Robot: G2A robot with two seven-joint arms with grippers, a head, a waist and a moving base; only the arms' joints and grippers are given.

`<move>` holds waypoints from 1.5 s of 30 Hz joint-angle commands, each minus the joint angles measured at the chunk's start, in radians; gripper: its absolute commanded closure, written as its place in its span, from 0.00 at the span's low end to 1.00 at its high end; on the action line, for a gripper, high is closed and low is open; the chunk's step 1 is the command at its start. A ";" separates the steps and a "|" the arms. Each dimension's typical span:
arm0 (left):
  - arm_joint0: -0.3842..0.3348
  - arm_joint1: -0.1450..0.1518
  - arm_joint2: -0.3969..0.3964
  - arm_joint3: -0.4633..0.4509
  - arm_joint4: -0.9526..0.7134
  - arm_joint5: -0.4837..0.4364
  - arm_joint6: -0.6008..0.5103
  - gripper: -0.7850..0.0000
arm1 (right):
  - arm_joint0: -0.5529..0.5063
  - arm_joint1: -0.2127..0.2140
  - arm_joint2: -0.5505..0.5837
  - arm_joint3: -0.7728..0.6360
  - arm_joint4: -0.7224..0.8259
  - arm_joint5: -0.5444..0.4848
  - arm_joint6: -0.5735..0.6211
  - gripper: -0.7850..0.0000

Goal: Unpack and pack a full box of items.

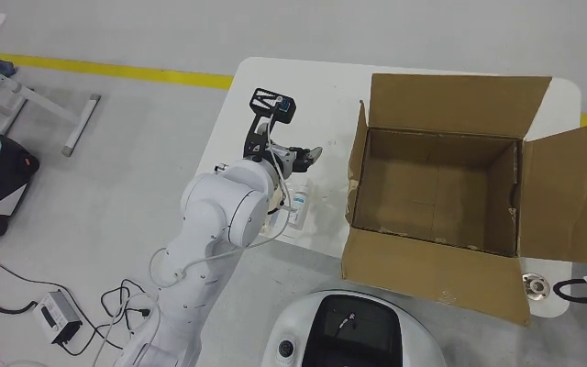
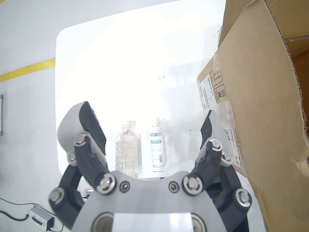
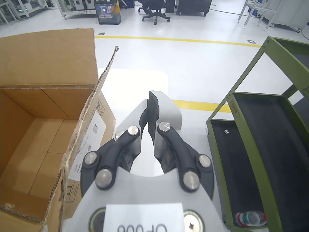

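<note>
Our left tool [image 2: 148, 119] hangs wide open near the water bottle [image 2: 126, 150] and spray bottle [image 2: 158, 149] on the table [image 2: 120, 73], beside the empty box [image 1: 431, 266] — our right tool [image 3: 150, 112] is closed on nothing. Packing seems next: we drop and grab one.

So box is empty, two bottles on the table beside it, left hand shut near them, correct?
No, the left hand is open, not shut: the left wrist view shows its fingers spread wide, with the clear plastic bottle and the spray bottle on the table beyond them. The rest holds; the cardboard box looks empty in the top view.
</note>
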 commanded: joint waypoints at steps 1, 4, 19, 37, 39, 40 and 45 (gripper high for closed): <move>0.000 0.000 0.000 0.000 0.000 0.000 0.000 0.00 | 0.000 0.000 0.000 0.000 0.000 0.000 0.000 1.00; 0.012 0.000 -0.001 0.005 -0.008 -0.009 0.018 0.00 | 0.000 0.000 0.000 0.000 0.000 0.000 0.000 1.00; 0.134 0.041 -0.118 0.144 -0.083 -0.184 -0.287 0.00 | 0.000 0.000 0.000 0.000 0.000 0.000 0.000 1.00; 0.167 0.052 -0.121 0.175 -0.134 -0.166 -0.244 0.00 | 0.000 0.000 0.000 0.000 0.000 0.000 0.000 1.00; 0.157 0.049 -0.131 0.209 -0.194 -0.130 -0.251 0.00 | 0.000 0.000 0.000 0.000 0.000 0.000 0.000 1.00; 0.148 0.051 -0.131 0.225 -0.179 -0.134 -0.254 0.00 | 0.000 0.000 0.000 0.000 0.000 0.000 0.000 1.00; 0.116 0.055 -0.111 0.294 -0.126 -0.144 -0.265 0.00 | 0.000 0.000 0.000 0.000 0.000 0.000 0.000 1.00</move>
